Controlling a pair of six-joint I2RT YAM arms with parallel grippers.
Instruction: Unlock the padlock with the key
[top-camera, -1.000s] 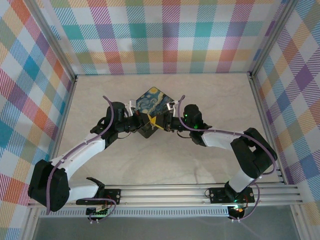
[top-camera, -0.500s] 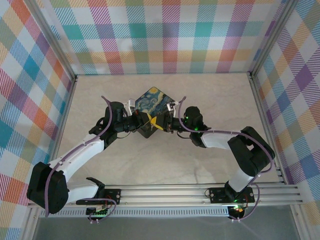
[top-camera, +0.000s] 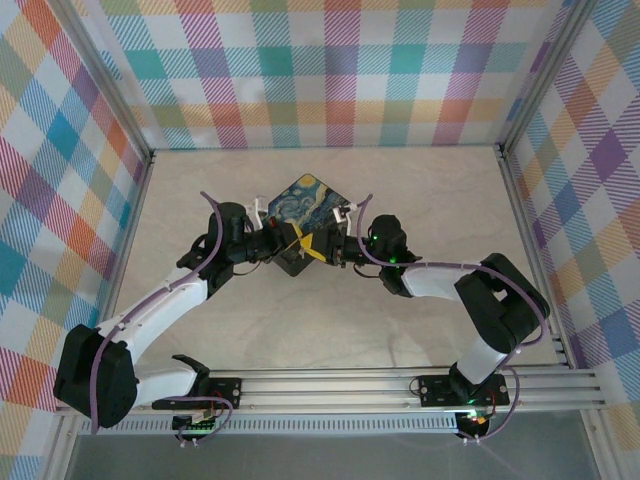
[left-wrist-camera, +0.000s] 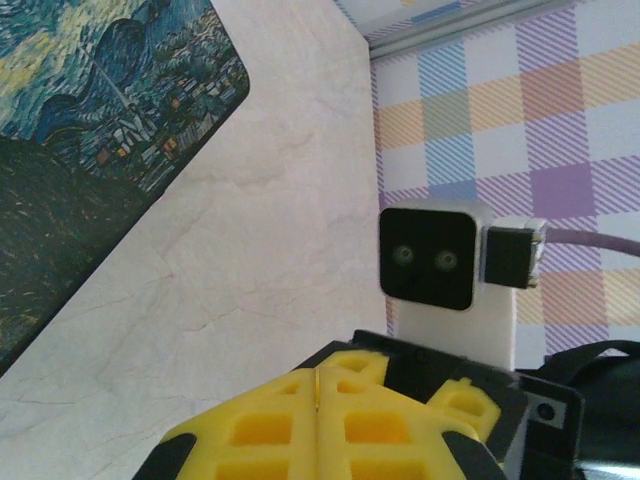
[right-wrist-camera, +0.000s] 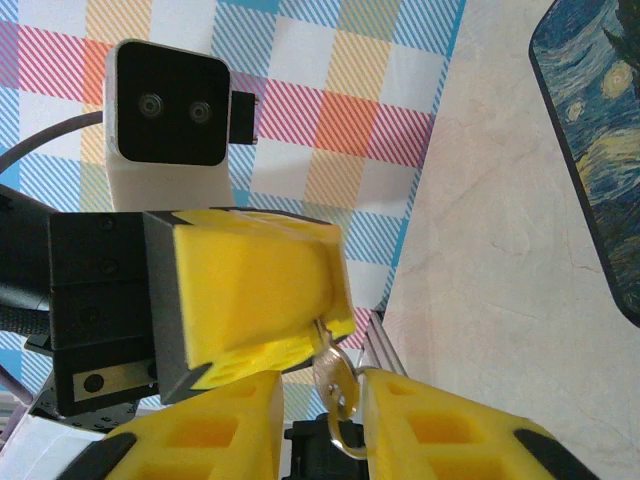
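Note:
The key (right-wrist-camera: 335, 388) is a small pale gold piece hanging from my left gripper's shut yellow fingers (right-wrist-camera: 262, 290). In the left wrist view only its thin edge (left-wrist-camera: 318, 383) peeks out between the pressed pads of the left gripper (left-wrist-camera: 318, 378). Its round head and ring sit in the gap of my right gripper (right-wrist-camera: 322, 392), whose jaws stand a little apart, with the key close to the right-hand finger. From above, both grippers meet tip to tip, left (top-camera: 295, 239) and right (top-camera: 316, 249), at the near corner of the mat. The padlock is hidden.
The dark mat (top-camera: 305, 200) printed with a swirling night sky sits at the middle of the pale table (top-camera: 330, 320), right behind the grippers. It also lies close by in both wrist views (left-wrist-camera: 90, 130) (right-wrist-camera: 600, 150). Checked walls enclose the table on three sides.
Both arms have barely moved by the mat corner. The grip on the key looks the same.

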